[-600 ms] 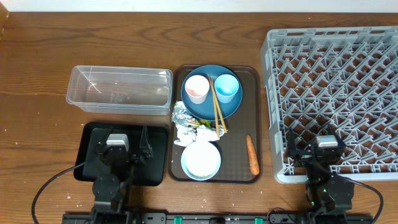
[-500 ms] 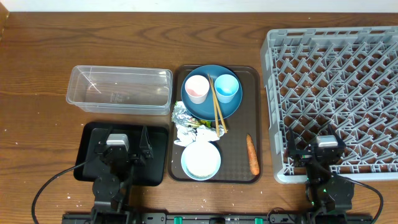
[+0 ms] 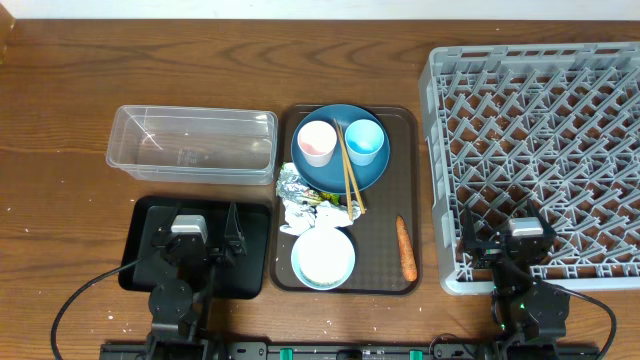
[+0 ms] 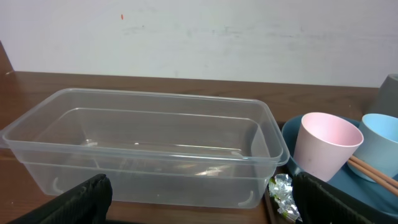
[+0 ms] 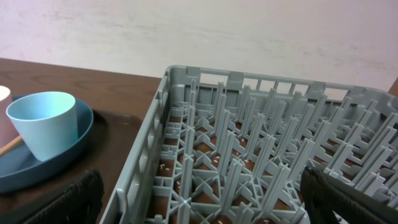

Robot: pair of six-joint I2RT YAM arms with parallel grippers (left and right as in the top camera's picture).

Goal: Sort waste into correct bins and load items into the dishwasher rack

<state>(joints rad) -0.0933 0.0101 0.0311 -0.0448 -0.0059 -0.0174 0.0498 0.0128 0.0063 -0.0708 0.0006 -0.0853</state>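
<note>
pink cup (image 3: 316,142), blue cup (image 3: 364,141) and chopsticks (image 3: 349,170) sit on the blue plate (image 3: 340,178) on the brown tray (image 3: 380,262); foil (image 3: 293,190), bowl (image 3: 322,257) and carrot (image 3: 406,248) lie nearer. clear tub (image 3: 190,143) sits left, rack (image 3: 540,140) right. left pincer (image 4: 208,202) gapes wide above the black tray (image 3: 145,215), right pincer (image 5: 211,202) wide over the rack's near edge.

Clear tub (image 4: 143,149) fills the middle; at right a pink cup (image 4: 324,152) stands on the blue plate (image 4: 290,143), with foil (image 4: 283,191) at the lower right.

Left arm (image 3: 180,275) and right arm (image 3: 525,290) matte black; silver-grey wrist caps (image 3: 186,226); thin black cables (image 3: 70,300); black fingers (image 4: 74,202).
</note>
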